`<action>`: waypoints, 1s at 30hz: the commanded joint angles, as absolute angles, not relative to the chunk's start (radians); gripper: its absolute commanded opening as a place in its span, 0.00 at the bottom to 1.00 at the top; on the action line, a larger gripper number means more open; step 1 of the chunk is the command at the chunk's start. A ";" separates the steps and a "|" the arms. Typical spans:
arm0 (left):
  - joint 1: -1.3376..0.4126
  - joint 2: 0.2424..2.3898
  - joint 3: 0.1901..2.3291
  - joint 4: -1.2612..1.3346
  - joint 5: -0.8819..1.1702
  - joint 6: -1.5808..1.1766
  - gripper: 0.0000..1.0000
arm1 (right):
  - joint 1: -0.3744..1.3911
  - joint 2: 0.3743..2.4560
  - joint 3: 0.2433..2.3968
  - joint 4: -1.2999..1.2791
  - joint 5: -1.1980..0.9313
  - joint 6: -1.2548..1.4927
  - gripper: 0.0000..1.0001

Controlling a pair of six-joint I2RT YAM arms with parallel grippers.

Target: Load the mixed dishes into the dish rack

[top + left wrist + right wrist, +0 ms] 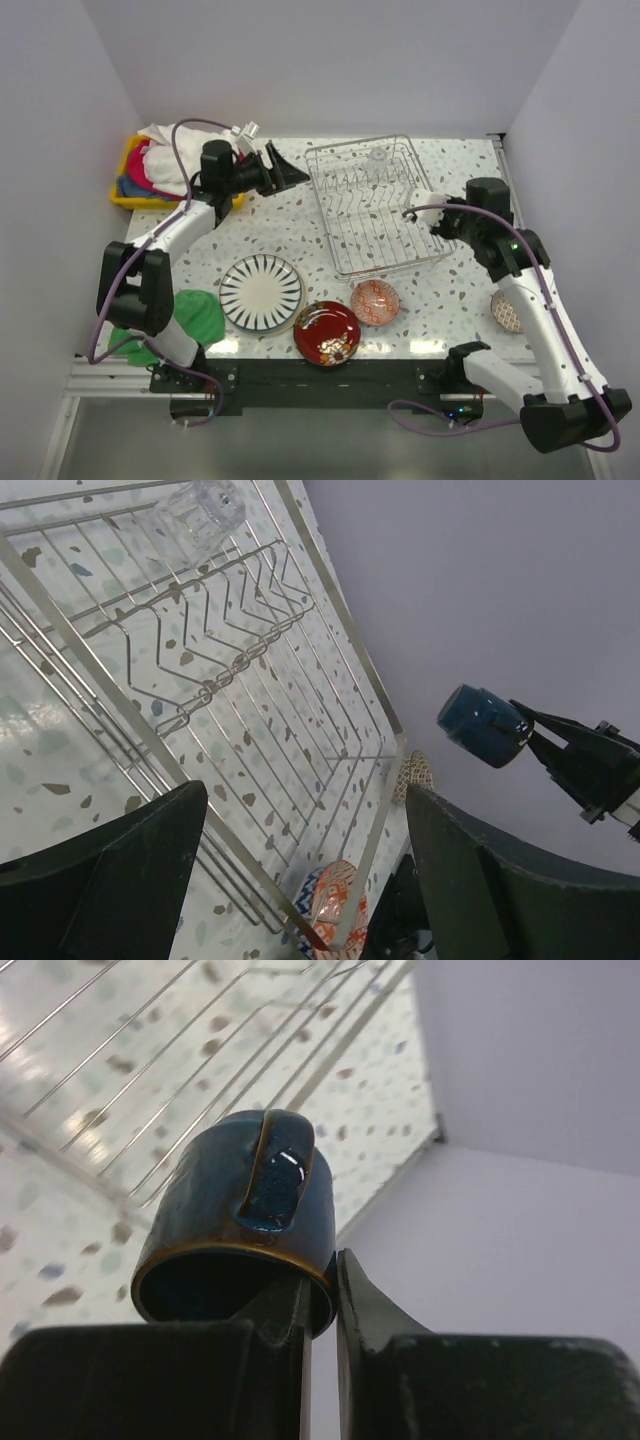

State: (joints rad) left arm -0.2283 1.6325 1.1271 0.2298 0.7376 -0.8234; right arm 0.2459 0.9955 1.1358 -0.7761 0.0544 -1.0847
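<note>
The silver wire dish rack (375, 205) stands at the back middle, with the small clear glass (378, 160) inside its far end. My right gripper (432, 212) is shut on the rim of the dark blue mug (240, 1220) and holds it above the rack's right edge; the mug also shows in the left wrist view (485, 725). My left gripper (285, 172) is open and empty, just left of the rack. The striped plate (261, 291), red floral plate (327, 332) and orange-red bowl (374, 301) lie in front of the rack. The tan-and-brown bowl (507, 310) sits at the right, partly behind my right arm.
A yellow bin (135, 180) of cloths stands at the back left behind my left arm. A green cloth (200, 315) lies at the front left beside the striped plate. White walls close in the table on three sides.
</note>
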 commanded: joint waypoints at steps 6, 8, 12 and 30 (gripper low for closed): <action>-0.304 1.690 1.227 0.468 0.766 -1.048 0.91 | 0.605 1.139 0.812 0.589 0.336 -1.334 0.00; -0.308 1.704 1.233 0.488 0.758 -1.058 0.91 | 0.644 1.199 0.789 0.787 0.362 -1.415 0.00; -0.308 1.727 1.227 0.514 0.746 -1.092 0.91 | 0.728 1.325 0.752 1.017 0.351 -1.523 0.00; -0.339 1.805 1.250 0.623 0.765 -1.173 0.90 | 0.827 1.584 0.795 1.227 0.359 -1.620 0.00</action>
